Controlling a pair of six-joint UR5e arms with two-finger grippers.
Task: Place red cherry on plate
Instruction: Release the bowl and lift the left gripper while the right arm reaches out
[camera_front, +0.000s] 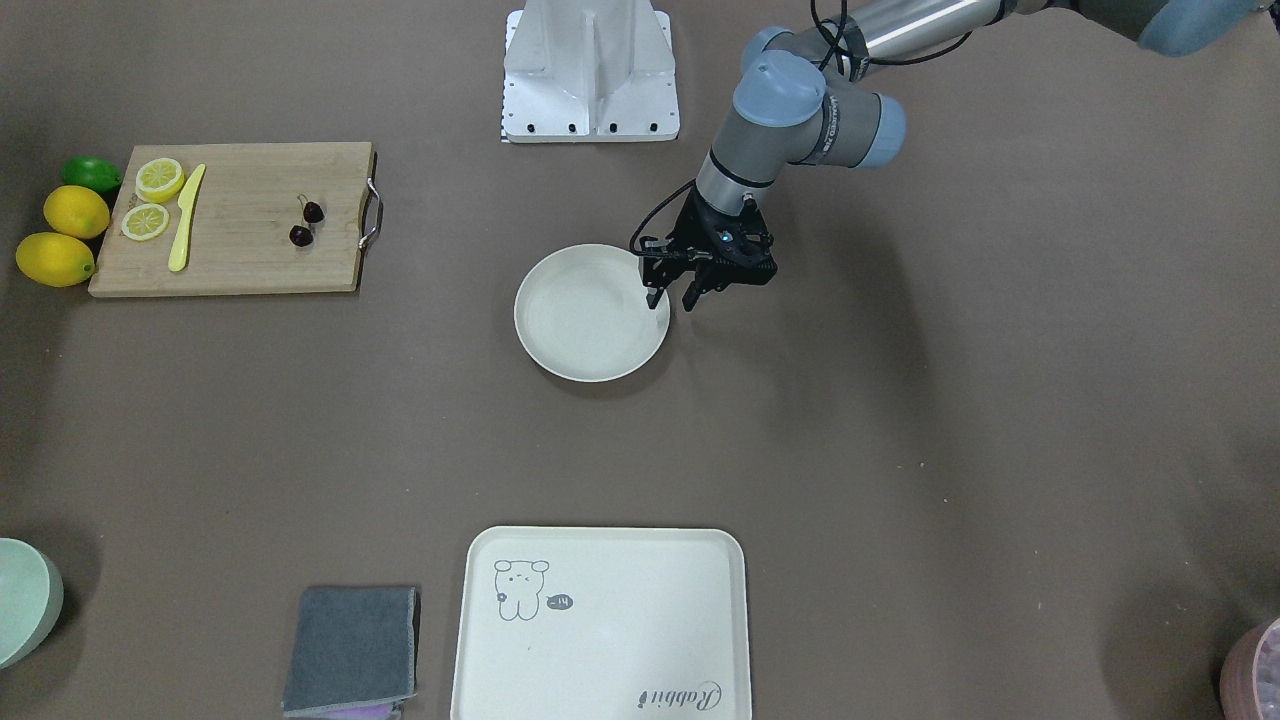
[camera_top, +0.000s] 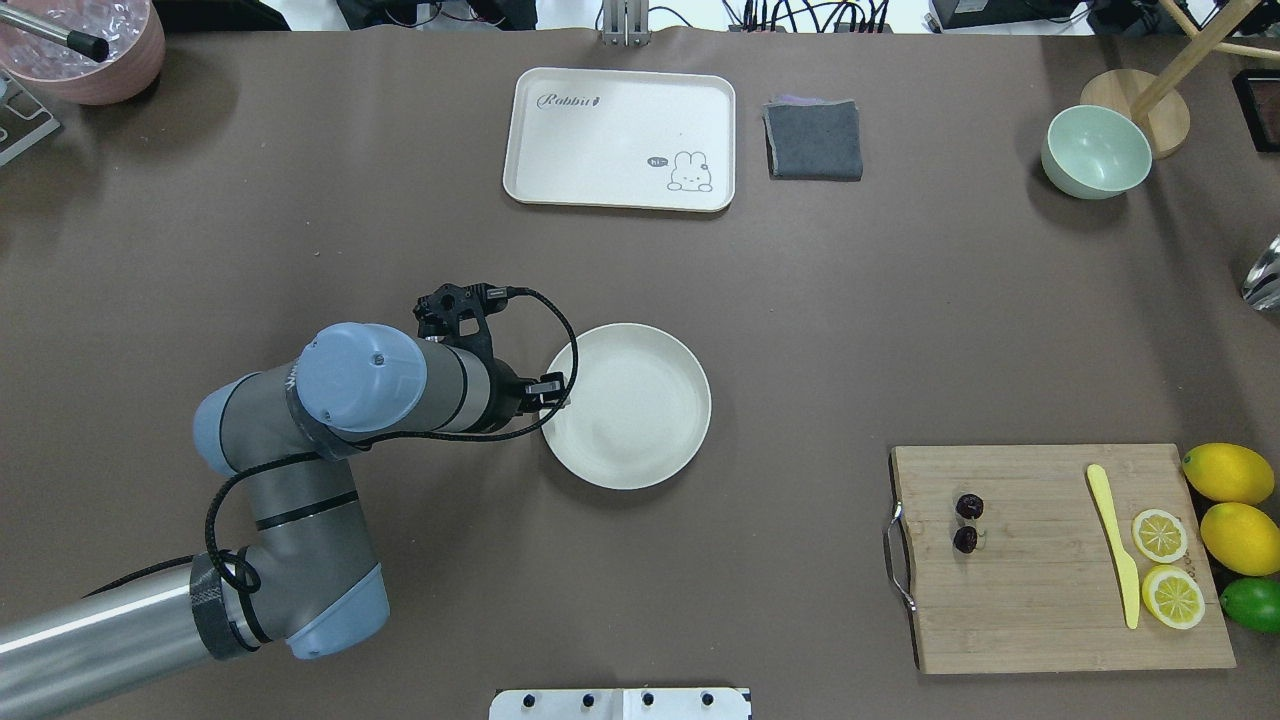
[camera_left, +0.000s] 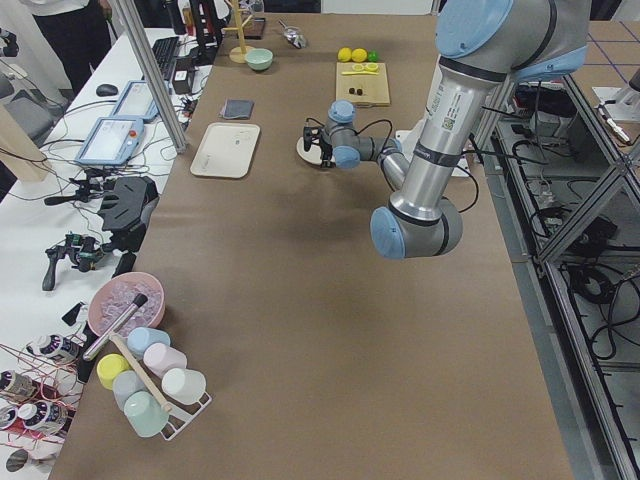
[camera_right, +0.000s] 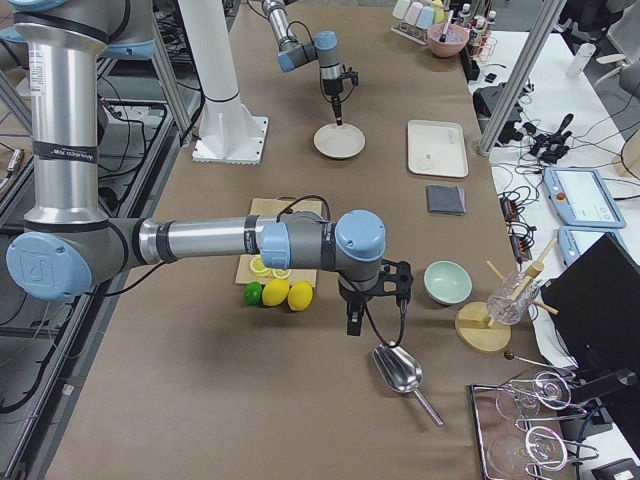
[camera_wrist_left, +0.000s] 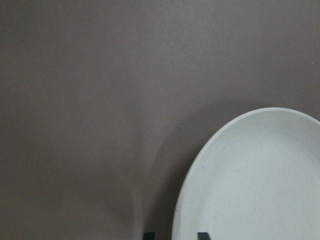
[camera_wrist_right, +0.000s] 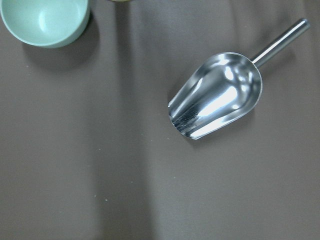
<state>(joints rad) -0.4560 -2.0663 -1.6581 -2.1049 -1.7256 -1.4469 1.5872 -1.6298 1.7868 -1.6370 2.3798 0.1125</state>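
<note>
A round cream plate (camera_front: 575, 325) sits on a brown table (camera_front: 900, 450), in the middle of the view from across the table. The left gripper (camera_front: 671, 299) hangs over the plate's right rim, pointing down. Its two black fingers are spread apart with nothing between them. In the left wrist view, the two fingertips (camera_wrist_left: 148, 234) peek in at the bottom edge. They are apart, one over bare table and the other over the plate's edge.

The red cherry (camera_front: 301, 236) is a pair of small dark fruits, one above the other. It lies on a wooden cutting board (camera_front: 240, 260) in the upper left of the frame, near the board's metal handle. It is well apart from the plate and the gripper. The board also holds a yellow knife (camera_front: 186, 218) and two lemon slices (camera_front: 160, 180). Two whole lemons (camera_front: 60, 235) and a lime (camera_front: 92, 174) rest just off the board's left end.

Along the bottom of the frame are a cream tray (camera_front: 620, 580) with a small animal drawing and, to its left, a folded grey cloth (camera_front: 352, 645). A mint bowl (camera_front: 25, 600) sits at the left edge.

In the side view from the robot's right, the right gripper (camera_right: 353, 325) points down over bare table at the frame's centre. A metal scoop (camera_right: 400, 370) lies below and to its right. I cannot tell whether its fingers are apart or together. The right wrist view shows the scoop at upper right and the bowl at the upper left corner.
</note>
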